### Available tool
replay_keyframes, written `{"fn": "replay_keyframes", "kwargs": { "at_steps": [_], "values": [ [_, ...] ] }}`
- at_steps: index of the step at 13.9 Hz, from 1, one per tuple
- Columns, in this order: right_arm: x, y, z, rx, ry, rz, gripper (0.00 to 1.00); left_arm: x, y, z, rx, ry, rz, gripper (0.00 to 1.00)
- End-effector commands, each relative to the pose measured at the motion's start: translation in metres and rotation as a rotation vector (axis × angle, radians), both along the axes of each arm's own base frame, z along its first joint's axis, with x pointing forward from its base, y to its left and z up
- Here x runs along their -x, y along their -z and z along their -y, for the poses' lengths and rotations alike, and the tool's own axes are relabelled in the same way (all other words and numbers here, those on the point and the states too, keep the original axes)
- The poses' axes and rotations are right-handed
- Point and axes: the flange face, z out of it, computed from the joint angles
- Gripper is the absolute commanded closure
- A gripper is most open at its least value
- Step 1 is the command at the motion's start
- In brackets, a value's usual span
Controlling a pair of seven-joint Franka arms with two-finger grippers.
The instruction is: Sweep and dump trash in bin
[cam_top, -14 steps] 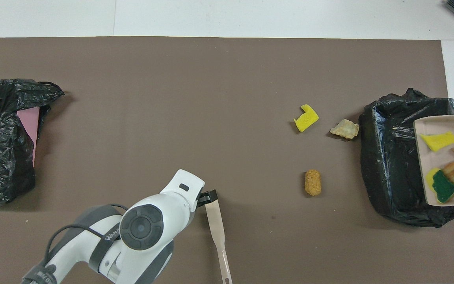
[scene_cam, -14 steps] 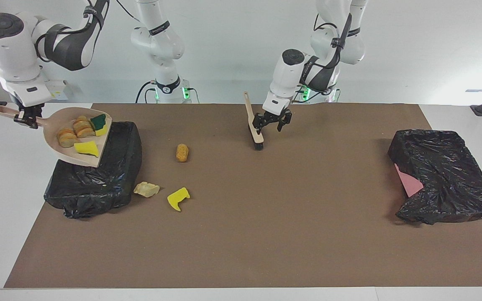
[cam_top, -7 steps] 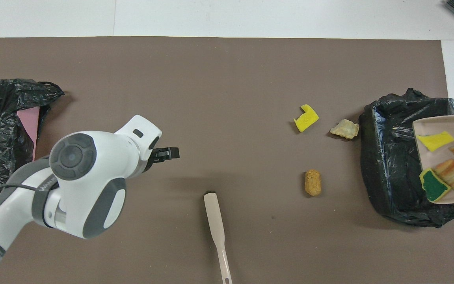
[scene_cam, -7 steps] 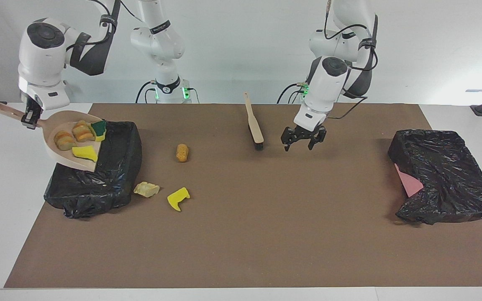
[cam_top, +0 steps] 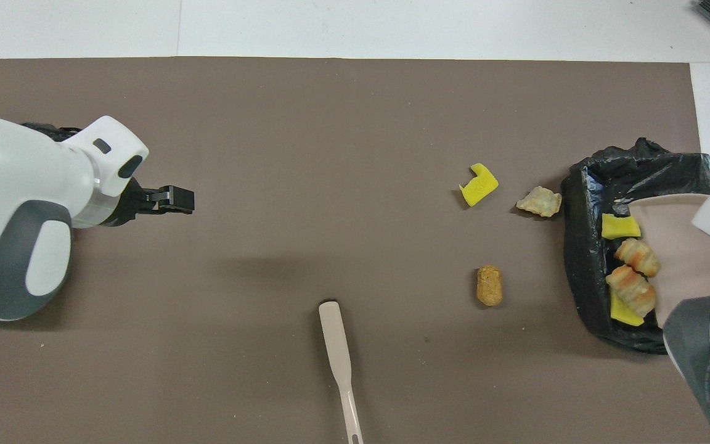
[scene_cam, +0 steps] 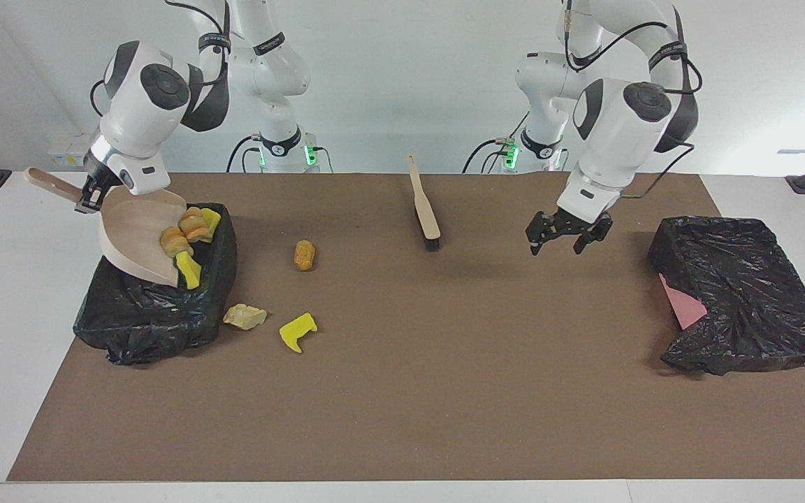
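My right gripper (scene_cam: 86, 201) is shut on the handle of the beige dustpan (scene_cam: 133, 230), which tilts steeply over the black-lined bin (scene_cam: 151, 314). Bread-like lumps (scene_cam: 175, 241) and yellow foam pieces (scene_cam: 189, 271) of the trash slide off its lip into the bin (cam_top: 583, 246). On the mat beside the bin lie an orange-tan lump (scene_cam: 304, 255), a pale beige chunk (scene_cam: 244, 316) and a yellow foam piece (scene_cam: 298, 331). The brush (scene_cam: 423, 202) lies flat on the mat, held by nothing. My left gripper (scene_cam: 560, 241) hangs open and empty over the mat.
A second black bag with a pink sheet (scene_cam: 745, 300) sits at the left arm's end of the mat. The brown mat (scene_cam: 444, 391) covers most of the white table.
The right arm tipped the dustpan further, and the scraps slid down to its lip over the bin. The left gripper moved away from the brush toward the left arm's end of the table.
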Motion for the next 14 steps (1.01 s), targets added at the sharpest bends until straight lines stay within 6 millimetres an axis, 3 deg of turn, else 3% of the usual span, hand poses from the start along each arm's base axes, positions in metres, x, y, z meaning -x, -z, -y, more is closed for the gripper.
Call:
{"fn": "replay_keyframes", "kwargs": {
  "at_steps": [1, 5, 7, 9, 12, 14],
  "values": [
    [0.010, -0.007, 0.000, 0.079, 0.011, 0.014, 1.00, -0.012, -0.021, -0.041, 0.005, 0.044, -0.034, 0.00],
    [0.011, -0.015, -0.001, 0.167, 0.041, 0.031, 1.00, -0.020, -0.065, -0.098, -0.010, 0.048, -0.040, 0.00],
    [0.014, -0.024, 0.000, 0.203, 0.051, 0.034, 1.00, -0.032, -0.085, -0.102, -0.011, 0.045, -0.062, 0.00],
    [0.014, -0.041, 0.002, 0.242, 0.053, 0.052, 1.00, -0.030, -0.104, -0.104, -0.051, 0.054, -0.034, 0.00],
    [0.002, -0.053, 0.004, 0.285, 0.035, 0.073, 1.00, -0.018, -0.105, -0.102, -0.068, 0.110, -0.028, 0.00],
    [-0.017, -0.061, 0.004, 0.265, 0.045, 0.088, 1.00, -0.013, -0.114, -0.105, -0.069, 0.135, -0.019, 0.00]
  ]
}}
